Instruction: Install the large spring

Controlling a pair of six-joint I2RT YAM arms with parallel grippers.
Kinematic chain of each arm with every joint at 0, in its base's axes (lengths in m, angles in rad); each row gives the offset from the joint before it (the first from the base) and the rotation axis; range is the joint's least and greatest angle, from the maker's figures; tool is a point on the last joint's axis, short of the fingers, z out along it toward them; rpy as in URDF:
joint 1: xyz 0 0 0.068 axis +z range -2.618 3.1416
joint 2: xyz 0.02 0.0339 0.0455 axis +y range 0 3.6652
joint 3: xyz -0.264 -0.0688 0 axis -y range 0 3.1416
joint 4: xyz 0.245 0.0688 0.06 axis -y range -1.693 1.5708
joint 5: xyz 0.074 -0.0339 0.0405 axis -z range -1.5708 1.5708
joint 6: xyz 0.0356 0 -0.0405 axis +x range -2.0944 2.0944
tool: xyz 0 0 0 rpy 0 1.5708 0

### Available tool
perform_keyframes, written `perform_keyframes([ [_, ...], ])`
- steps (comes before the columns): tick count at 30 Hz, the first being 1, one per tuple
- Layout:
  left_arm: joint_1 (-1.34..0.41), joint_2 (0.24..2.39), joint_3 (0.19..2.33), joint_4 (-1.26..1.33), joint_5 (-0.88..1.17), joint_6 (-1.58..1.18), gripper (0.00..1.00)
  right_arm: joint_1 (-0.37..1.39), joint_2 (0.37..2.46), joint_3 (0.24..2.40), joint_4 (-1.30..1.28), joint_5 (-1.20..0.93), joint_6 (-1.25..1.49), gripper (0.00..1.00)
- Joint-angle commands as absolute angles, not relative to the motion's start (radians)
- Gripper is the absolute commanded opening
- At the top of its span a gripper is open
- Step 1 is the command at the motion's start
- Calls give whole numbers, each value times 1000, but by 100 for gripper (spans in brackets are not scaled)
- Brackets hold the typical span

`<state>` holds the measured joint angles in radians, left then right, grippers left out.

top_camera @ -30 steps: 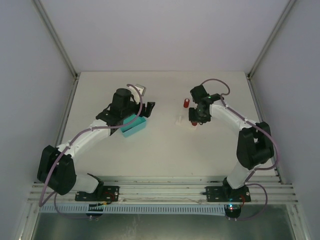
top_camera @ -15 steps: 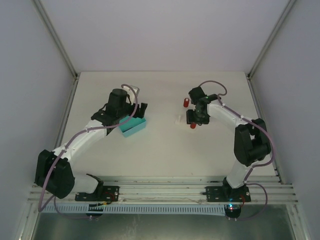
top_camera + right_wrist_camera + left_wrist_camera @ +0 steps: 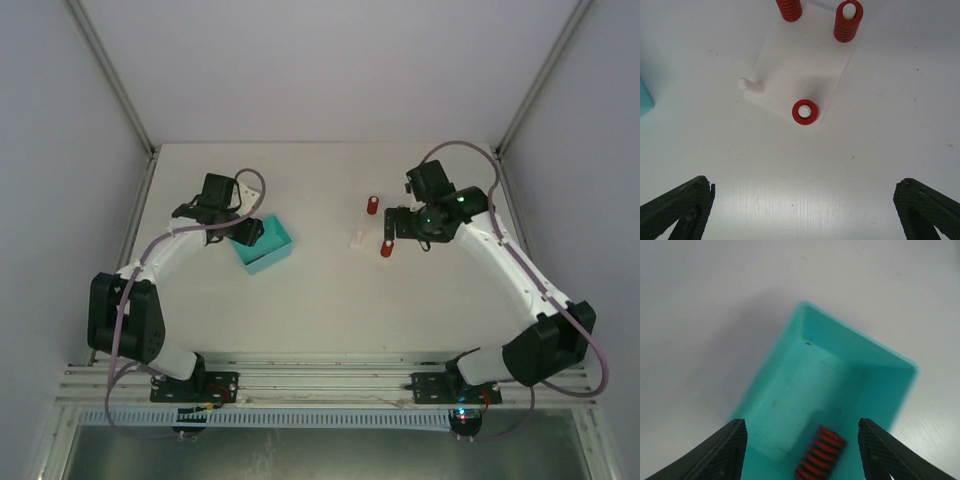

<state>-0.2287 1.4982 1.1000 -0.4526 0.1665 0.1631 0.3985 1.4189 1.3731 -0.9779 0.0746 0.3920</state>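
Observation:
A red spring (image 3: pixel 821 452) lies on the floor of the teal bin (image 3: pixel 790 350). My left gripper (image 3: pixel 801 424) is still above the bin with its fingers on either side of that spring, open and not touching it. The white peg plate (image 3: pixel 790 70) carries three red springs on pegs: the nearest (image 3: pixel 805 112), a tall one (image 3: pixel 848 21) and one at the frame's top edge (image 3: pixel 789 7). One peg (image 3: pixel 747 84) stands bare. My right gripper (image 3: pixel 802 207) hangs wide open over the bare table short of the plate. Which spring is the large one I cannot tell.
In the top view the teal bin (image 3: pixel 280 240) sits left of centre under the left gripper (image 3: pixel 247 232). The peg plate (image 3: pixel 357 238) is at centre right, just left of the right gripper (image 3: pixel 398 225). White walls close off the back and both sides.
My right gripper opened, letting go of the nearest spring on its peg, and drew back to the right. The left gripper came down towards the teal bin and its jaws narrowed.

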Motion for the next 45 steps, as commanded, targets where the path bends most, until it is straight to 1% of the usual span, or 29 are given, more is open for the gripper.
perform_keyframes([
  [1, -231, 1513, 1138, -569, 420, 353, 58, 400, 1375, 1430, -1087, 89, 409, 99],
  [4, -237, 1523, 1122, -568, 430, 397, 34, 400, 1370, 1456, -1103, 98, 412, 99],
  [5, -239, 1527, 1120, -571, 436, 408, 30, 400, 1370, 1463, -1108, 101, 413, 99],
  [8, -259, 1530, 1111, -564, 431, 422, 33, 400, 1371, 1470, -1105, 111, 413, 99],
  [10, -282, 1531, 1095, -541, 399, 426, 34, 400, 1376, 1468, -1100, 117, 413, 99],
  [13, -309, 1545, 1083, -512, 339, 407, 39, 400, 1378, 1462, -1092, 118, 432, 99],
  [17, -334, 1570, 1081, -481, 281, 377, 39, 400, 1366, 1429, -1056, 90, 473, 99],
  [27, -386, 1629, 1058, -437, 253, 317, 38, 400, 1336, 1403, -1050, 98, 496, 99],
  [30, -395, 1642, 1057, -420, 224, 288, 33, 400, 1333, 1404, -1051, 99, 495, 99],
  [33, -395, 1648, 1066, -400, 202, 244, 23, 400, 1334, 1408, -1052, 96, 494, 99],
  [39, -395, 1665, 1065, -370, 184, 156, 8, 400, 1330, 1421, -1059, 111, 478, 99],
  [41, -395, 1675, 1072, -363, 178, 122, 7, 400, 1331, 1421, -1061, 112, 474, 99],
  [42, -396, 1678, 1077, -357, 170, 102, 3, 400, 1331, 1420, -1062, 112, 474, 99],
  [45, -396, 1682, 1091, -334, 173, 47, 1, 400, 1333, 1417, -1063, 110, 474, 99],
])
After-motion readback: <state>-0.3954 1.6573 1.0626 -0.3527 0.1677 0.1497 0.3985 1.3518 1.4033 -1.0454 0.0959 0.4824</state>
